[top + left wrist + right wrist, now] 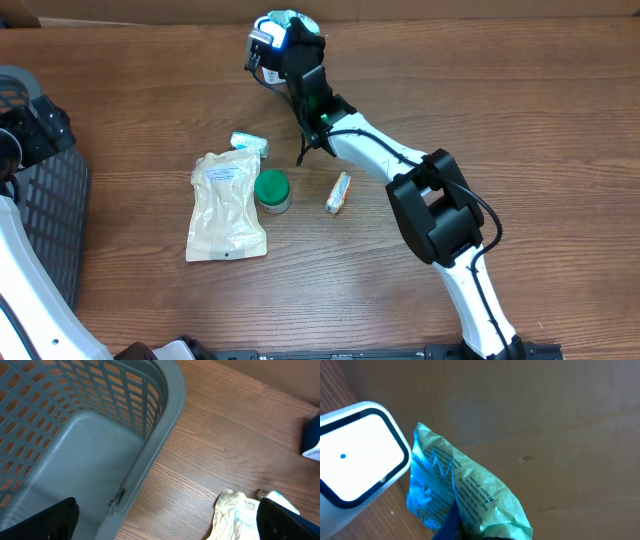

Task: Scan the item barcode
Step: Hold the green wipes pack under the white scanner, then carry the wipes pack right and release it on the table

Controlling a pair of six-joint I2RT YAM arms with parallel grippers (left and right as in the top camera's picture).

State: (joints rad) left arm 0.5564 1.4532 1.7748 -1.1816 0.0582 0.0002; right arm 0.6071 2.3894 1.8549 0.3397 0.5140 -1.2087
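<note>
A crinkled green packet [470,492] with printed text is pinched at its lower end by my right gripper [470,532], which is shut on it. The packet is held up right beside the scanner [357,457], a white face with a black border and a blue dot. Blue light falls on the packet's left side. From overhead, the packet [292,20] and the glowing scanner [265,35] sit at the table's far edge, with my right gripper [300,48] just below them. My left gripper [165,527] is open over the basket's rim, holding nothing.
A grey mesh basket [45,200] stands at the left edge. On the table lie a beige pouch [227,205], a green-lidded jar [272,190], a small wrapped bar [339,192] and a little green-white packet [249,143]. The right arm stretches across the table's middle.
</note>
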